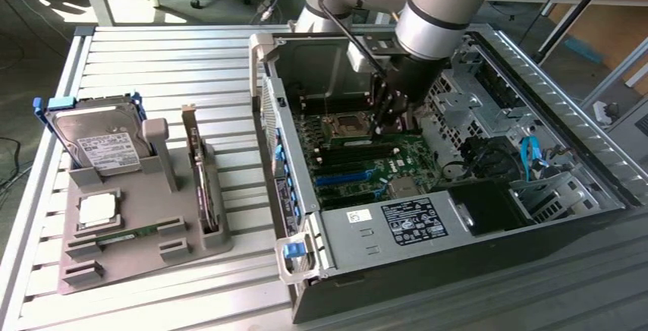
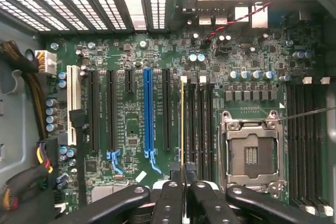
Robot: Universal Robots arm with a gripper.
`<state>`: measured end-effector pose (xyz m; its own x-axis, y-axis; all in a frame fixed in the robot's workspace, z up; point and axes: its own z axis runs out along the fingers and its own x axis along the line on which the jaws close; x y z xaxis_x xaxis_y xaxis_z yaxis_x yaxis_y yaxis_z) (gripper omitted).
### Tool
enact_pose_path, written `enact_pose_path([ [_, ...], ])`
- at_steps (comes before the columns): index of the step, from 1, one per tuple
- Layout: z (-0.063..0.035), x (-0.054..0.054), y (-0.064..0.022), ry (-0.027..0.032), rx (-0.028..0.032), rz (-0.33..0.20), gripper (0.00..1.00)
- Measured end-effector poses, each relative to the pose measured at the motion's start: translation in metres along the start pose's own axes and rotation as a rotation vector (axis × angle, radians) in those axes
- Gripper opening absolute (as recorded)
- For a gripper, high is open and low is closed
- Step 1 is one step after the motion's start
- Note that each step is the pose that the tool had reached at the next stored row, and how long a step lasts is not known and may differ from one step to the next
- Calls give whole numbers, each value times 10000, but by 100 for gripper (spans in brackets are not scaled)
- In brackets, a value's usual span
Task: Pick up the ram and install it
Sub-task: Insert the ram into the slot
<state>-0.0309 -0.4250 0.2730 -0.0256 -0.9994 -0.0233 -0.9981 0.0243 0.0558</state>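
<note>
Exterior view, left to right: gray tray point(image 1: 142, 261) with hard drive point(image 1: 102, 145), white label on it, text way too tiny to read. Spare stick point(image 1: 121, 234) standing on edge on tray. Open pc case point(image 1: 567, 103), white sticker point(image 1: 413, 221) on metal panel, cant read that either. Gripper point(image 1: 390, 122) down inside case over motherboard point(image 1: 385, 164). Wrist view: fingers point(image 2: 168, 203) clamped on ram point(image 2: 182, 129), seen edge-on, long axis parallel to black memory slots point(image 2: 202, 129) beside empty processor socket point(image 2: 251, 150).
</note>
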Motion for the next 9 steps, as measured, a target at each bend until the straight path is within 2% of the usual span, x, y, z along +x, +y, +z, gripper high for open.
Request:
enact_pose_path([
  [9, 174, -30, -8, -1, -5, 2, 12],
])
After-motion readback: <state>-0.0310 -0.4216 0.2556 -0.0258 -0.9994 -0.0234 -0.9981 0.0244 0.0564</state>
